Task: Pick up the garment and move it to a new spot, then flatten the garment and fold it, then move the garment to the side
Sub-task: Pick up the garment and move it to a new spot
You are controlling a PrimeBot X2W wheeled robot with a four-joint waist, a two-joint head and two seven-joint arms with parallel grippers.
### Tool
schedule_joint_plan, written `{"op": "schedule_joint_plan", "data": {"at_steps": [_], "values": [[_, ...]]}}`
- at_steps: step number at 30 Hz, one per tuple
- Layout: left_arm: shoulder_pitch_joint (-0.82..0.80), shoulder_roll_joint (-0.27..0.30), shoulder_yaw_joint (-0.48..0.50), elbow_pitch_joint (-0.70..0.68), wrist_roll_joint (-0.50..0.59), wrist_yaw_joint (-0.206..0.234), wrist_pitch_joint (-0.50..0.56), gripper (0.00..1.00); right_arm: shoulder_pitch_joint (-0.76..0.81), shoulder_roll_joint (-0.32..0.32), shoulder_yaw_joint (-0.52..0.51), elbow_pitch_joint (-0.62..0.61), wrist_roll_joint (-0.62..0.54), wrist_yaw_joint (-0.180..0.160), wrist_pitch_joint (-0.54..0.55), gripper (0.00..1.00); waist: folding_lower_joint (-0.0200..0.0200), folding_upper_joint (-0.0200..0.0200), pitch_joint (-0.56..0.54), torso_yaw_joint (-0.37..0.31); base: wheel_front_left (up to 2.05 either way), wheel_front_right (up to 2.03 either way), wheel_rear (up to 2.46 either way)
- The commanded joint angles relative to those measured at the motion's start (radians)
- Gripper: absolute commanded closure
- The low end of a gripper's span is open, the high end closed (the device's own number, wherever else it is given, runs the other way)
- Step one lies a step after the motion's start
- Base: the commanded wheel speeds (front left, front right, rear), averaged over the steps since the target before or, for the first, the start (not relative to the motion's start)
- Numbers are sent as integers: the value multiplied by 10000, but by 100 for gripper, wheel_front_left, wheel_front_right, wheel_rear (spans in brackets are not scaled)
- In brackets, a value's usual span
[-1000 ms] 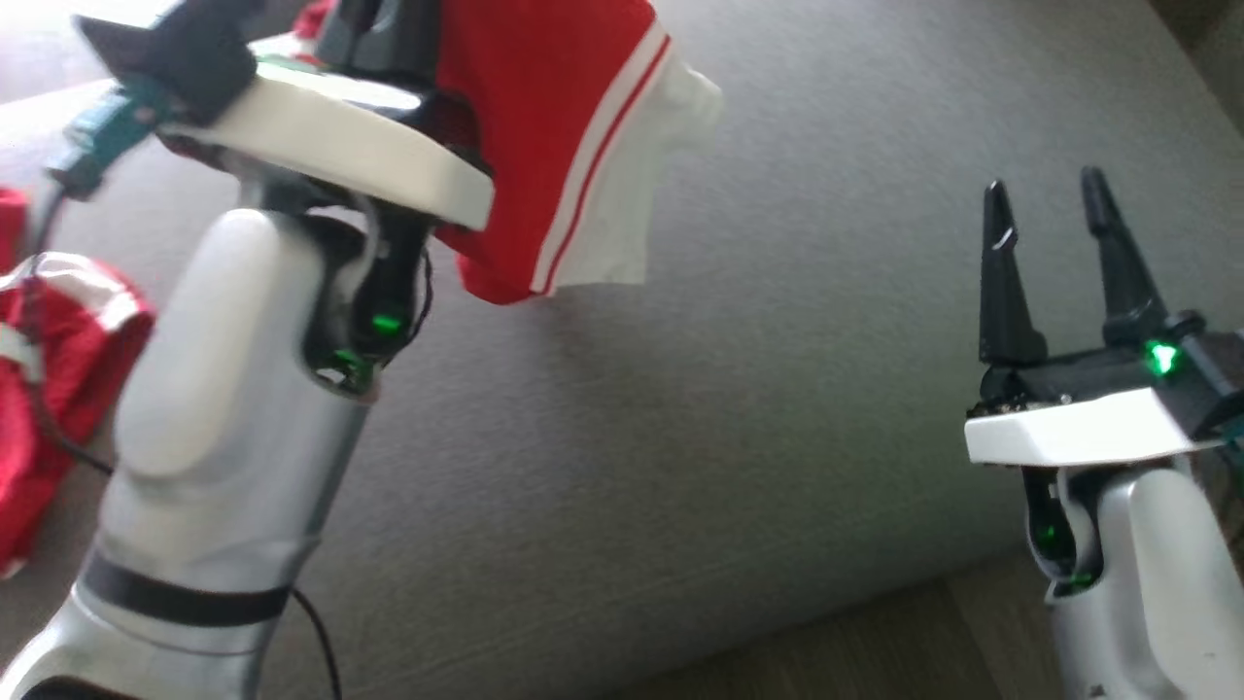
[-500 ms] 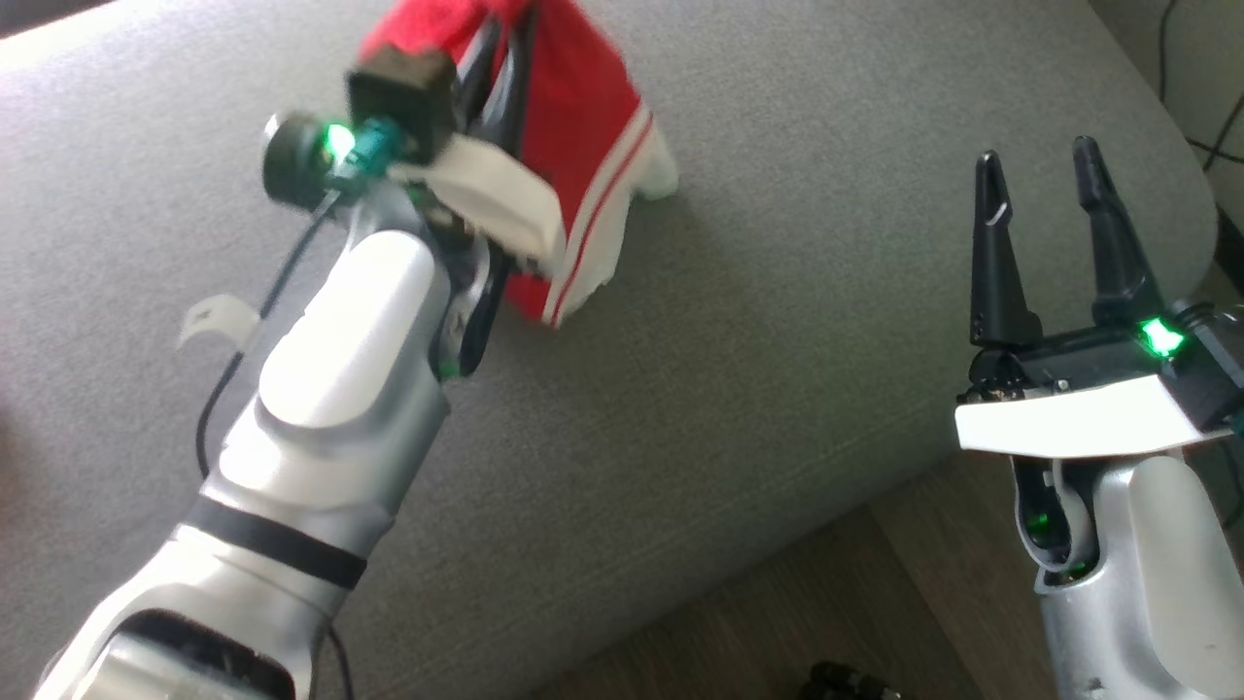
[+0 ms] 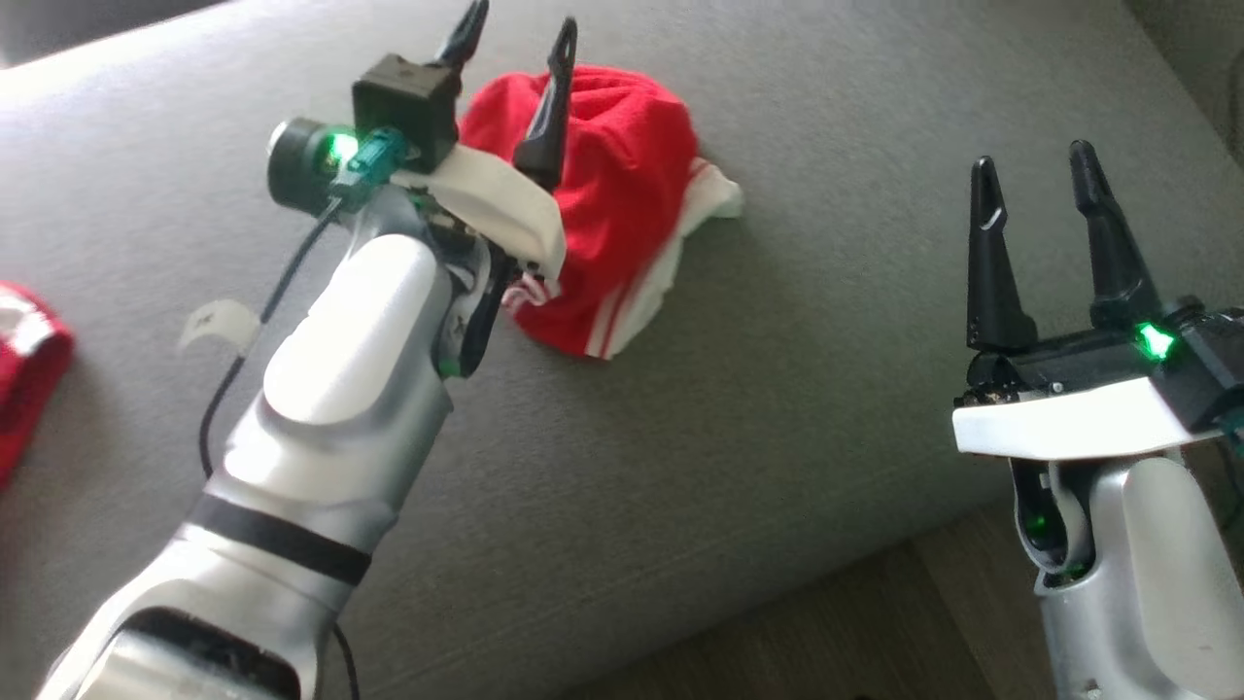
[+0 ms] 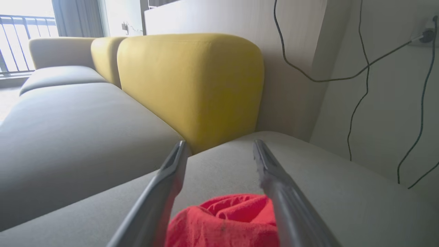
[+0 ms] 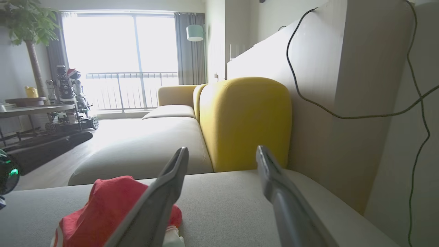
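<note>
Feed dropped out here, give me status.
Left gripper open, over the garment. Right gripper open, off to the side. Garment bunched on the sofa. Nothing blocking.

The head view looks down from above onto the grey sofa seat (image 3: 777, 408). It stands far enough back to take in both forearms, with the left claw (image 3: 520, 24) at the upper left and the right claw (image 3: 1032, 160) at the right. The left wrist view sits low and close over the seat, facing along its fingers toward the yellow backrest (image 4: 192, 82) and a wall with cables (image 4: 360, 72). The red garment (image 4: 223, 223) lies very near its lens. The right wrist view is also low but farther back, facing the same backrest and a bright window (image 5: 120, 44). All three views share the garment and seat, and both wrist views share the backrest.
</note>
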State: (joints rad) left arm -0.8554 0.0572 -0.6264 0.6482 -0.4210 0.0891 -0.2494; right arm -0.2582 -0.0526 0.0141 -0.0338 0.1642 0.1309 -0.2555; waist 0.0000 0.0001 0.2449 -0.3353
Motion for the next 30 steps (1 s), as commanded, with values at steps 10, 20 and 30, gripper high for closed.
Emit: {"op": "schedule_joint_plan", "data": {"at_steps": [10,20,30], "values": [[1510,1469,1176,-2755,908,381,-122,0,214,24,190,-78,-759,-2,-63,0,0,-1,-1022,1853,0,0,0],[5593,2160,2372,-5306,1722,1220,-123,0,964,24,226,129,-1435,-2,-63,0,0,-1,-1649,2984,0,0,0],[8075,981,3793,-6919,2491,1146,-123,0,1620,24,-88,234,-990,-2,-63,0,0,-1,-2064,3319,0,0,0]]}}
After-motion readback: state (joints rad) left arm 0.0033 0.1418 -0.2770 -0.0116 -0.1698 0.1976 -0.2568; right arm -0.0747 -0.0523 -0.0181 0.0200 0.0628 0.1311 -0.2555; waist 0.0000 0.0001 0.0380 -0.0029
